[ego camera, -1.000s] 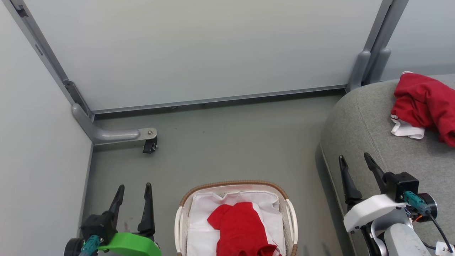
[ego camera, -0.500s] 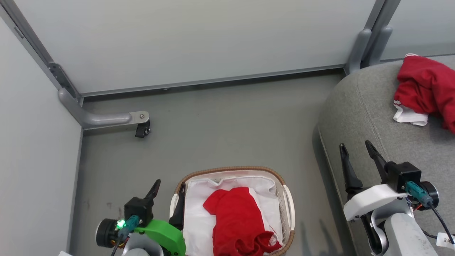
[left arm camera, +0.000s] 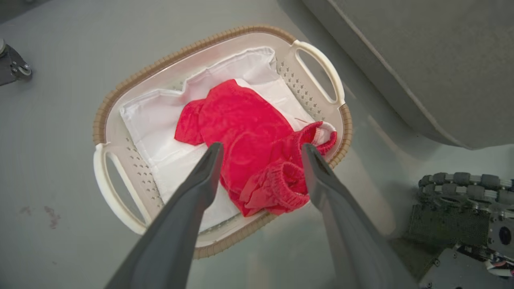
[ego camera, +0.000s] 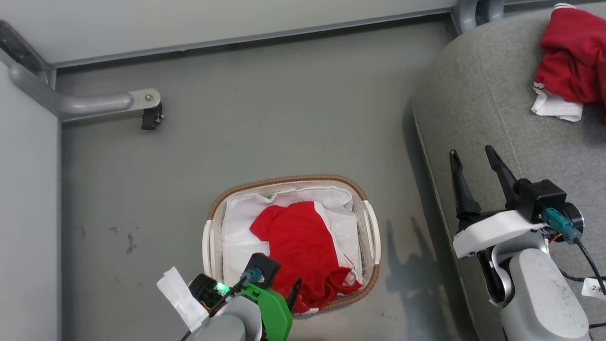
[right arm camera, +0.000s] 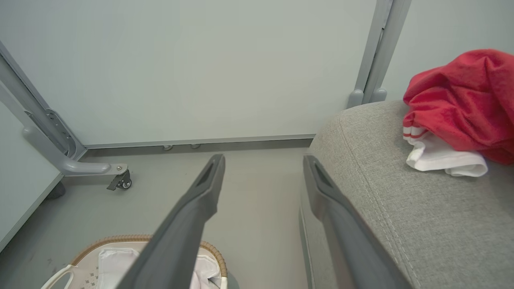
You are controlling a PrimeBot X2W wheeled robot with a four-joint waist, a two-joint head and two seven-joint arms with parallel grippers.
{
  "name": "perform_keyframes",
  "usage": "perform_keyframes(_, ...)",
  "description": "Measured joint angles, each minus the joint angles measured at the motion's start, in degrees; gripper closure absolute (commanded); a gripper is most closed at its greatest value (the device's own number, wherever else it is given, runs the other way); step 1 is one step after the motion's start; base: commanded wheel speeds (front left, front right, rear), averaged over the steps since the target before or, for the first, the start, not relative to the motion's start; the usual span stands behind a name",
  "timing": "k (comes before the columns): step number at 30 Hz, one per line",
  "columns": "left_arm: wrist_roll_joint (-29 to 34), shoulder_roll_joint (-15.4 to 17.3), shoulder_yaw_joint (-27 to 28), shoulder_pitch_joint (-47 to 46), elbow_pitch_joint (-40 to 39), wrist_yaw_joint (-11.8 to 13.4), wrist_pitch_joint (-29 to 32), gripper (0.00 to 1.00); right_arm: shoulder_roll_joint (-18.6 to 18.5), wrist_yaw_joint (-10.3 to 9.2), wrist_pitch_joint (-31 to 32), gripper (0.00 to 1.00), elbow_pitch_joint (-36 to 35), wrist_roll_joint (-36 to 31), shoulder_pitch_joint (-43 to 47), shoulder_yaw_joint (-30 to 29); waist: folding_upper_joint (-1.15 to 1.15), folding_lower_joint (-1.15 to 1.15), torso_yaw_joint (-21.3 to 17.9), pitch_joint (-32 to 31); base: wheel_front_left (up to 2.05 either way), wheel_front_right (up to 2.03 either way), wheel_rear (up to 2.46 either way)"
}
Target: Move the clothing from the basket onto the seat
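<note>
left fingers [left arm camera: 196,192]: two long dark fingers, spread wide, nothing pinched. They point down into the basket and frame the bunched end of the red cloth. They look to be above it; contact unclear.
right fingers [right arm camera: 192,216]: spread, empty, held beside the seat's rounded corner, well apart from the basket.
clothing in basket [left arm camera: 241,128]: soft bright-red sports garment, lying loose on the liner. One end is flat, the other is crumpled into a ribbed, gathered hem near the basket's rim.
liner [left arm camera: 152,120]: plain white cloth under the red garment; not to be picked.
basket [left arm camera: 138,164]: small oval white perforated plastic laundry basket with a brown woven rim and side handles, on the grey floor [ego camera: 260,118], near the seat.
seat [right arm camera: 401,224]: large grey woven-fabric upholstered seat. A second red garment with a white striped panel [right arm camera: 461,104] already lies on it.
handling: likely light, limp, not fragile or slippery; it will drape and trail when lifted.
where to grip: probably the raised bunched folds at the hem, where there is thick cloth to pinch; keep off the liner below.
risk: the fingers may snag the liner or tip the light basket.
</note>
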Motion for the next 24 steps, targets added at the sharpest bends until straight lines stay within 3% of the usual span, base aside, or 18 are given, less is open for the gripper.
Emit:
perform_keyframes(13,-9.5,2.8,-15.8,-8.8,5.6,0.0,3.0,0.0,0.0,0.0,0.0,0.0,-1.0,2.7,-4.3,3.1,0.0,0.0,-4.1,11.7,0.0,0.0,0.0)
perform_keyframes(24,-14.8,4.5,-21.9,-13.2,9.9,0.0,4.3,0.0,0.0,0.0,0.0,0.0,-1.2,5.4,-5.8,5.8,0.0,0.01,-8.1,17.8,0.0,0.0,0.0)
